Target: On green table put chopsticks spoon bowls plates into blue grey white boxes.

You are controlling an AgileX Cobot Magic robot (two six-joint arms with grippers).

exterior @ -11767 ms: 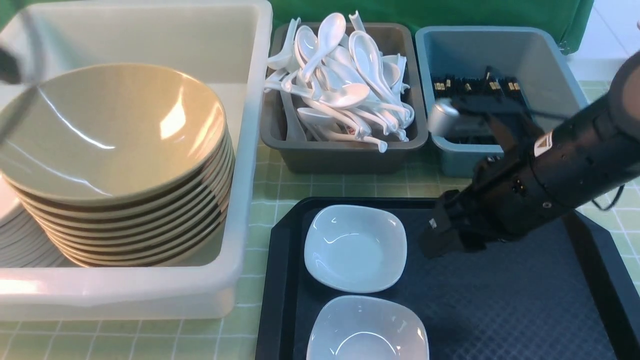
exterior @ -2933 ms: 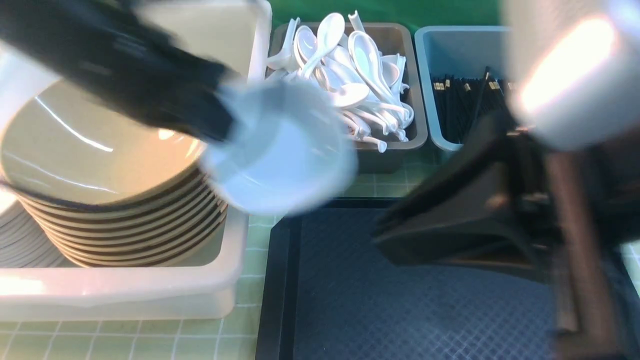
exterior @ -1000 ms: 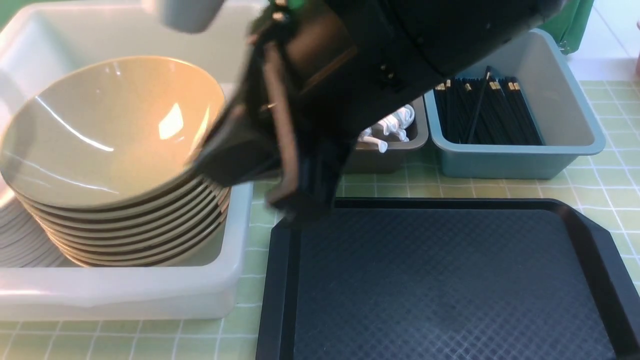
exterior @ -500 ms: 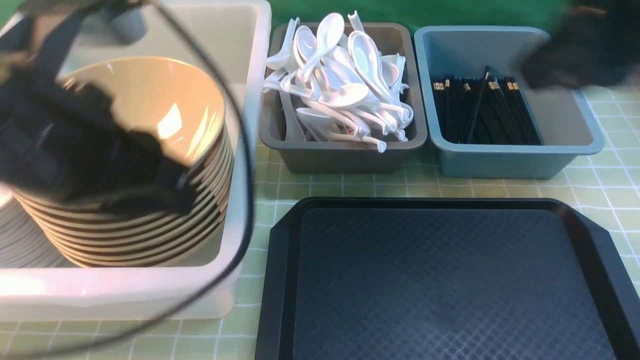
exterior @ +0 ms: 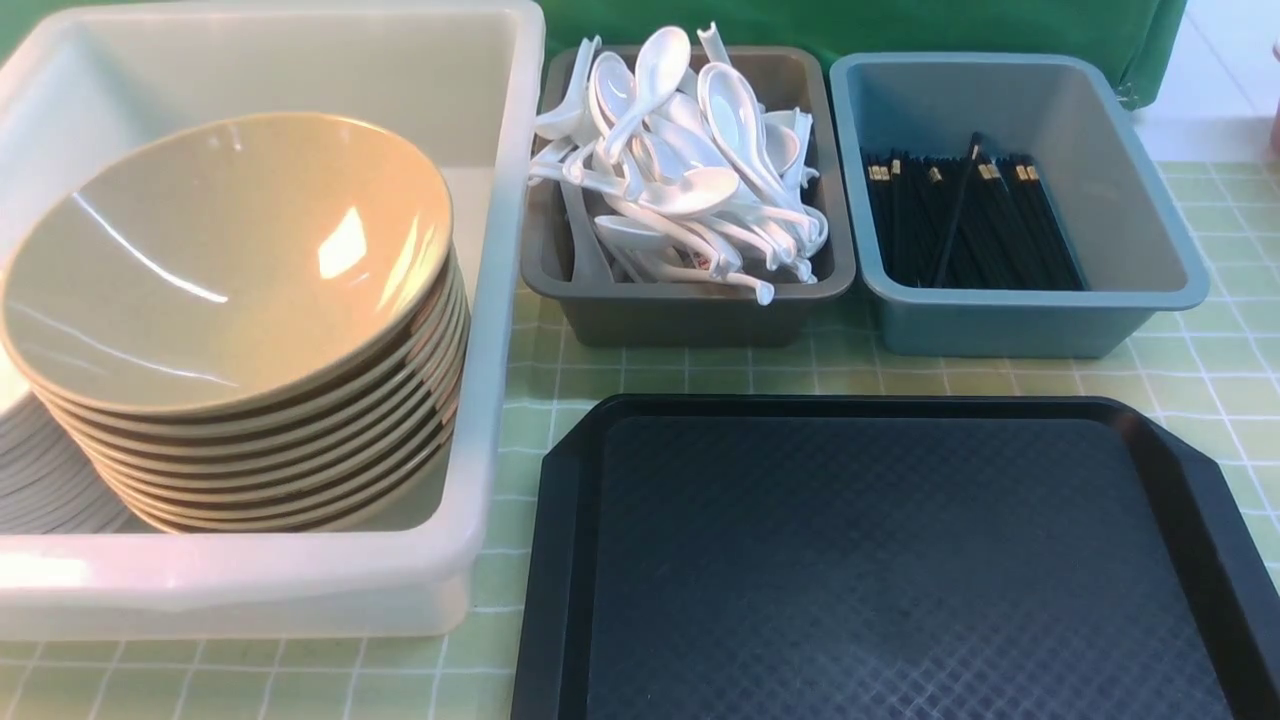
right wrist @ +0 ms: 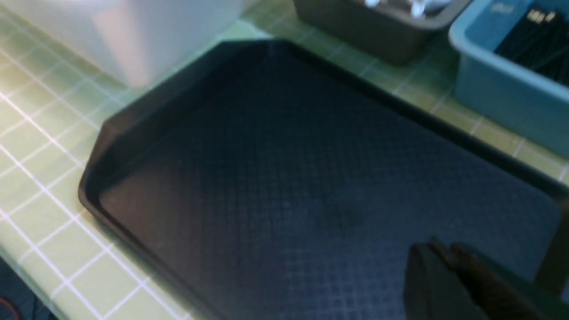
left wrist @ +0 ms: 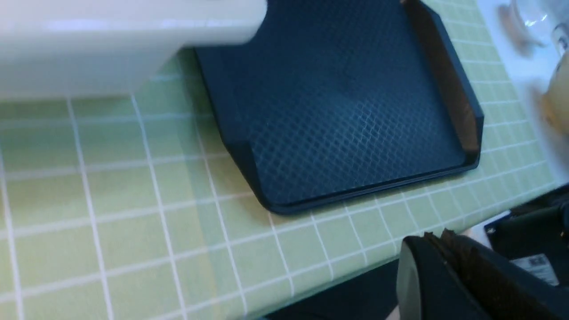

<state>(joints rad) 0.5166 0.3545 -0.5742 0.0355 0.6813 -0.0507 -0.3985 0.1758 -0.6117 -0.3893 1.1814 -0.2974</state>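
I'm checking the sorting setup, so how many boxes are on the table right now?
3. The white box of bowls stands at the left, the grey box of spoons in the middle, and the blue box of chopsticks at the right.

The front view is evenly and brightly lit from above and is rendered sharply. Strong glare is seen on the top bowl (exterior: 225, 260) and along the near rim of the white box (exterior: 230, 585), which is washed out. Soft highlights are carried by the spoons (exterior: 680, 165). Both wrist views are softened by blur; the tray (right wrist: 311, 178) is shown dim and underexposed in the right one, with edges smeared.
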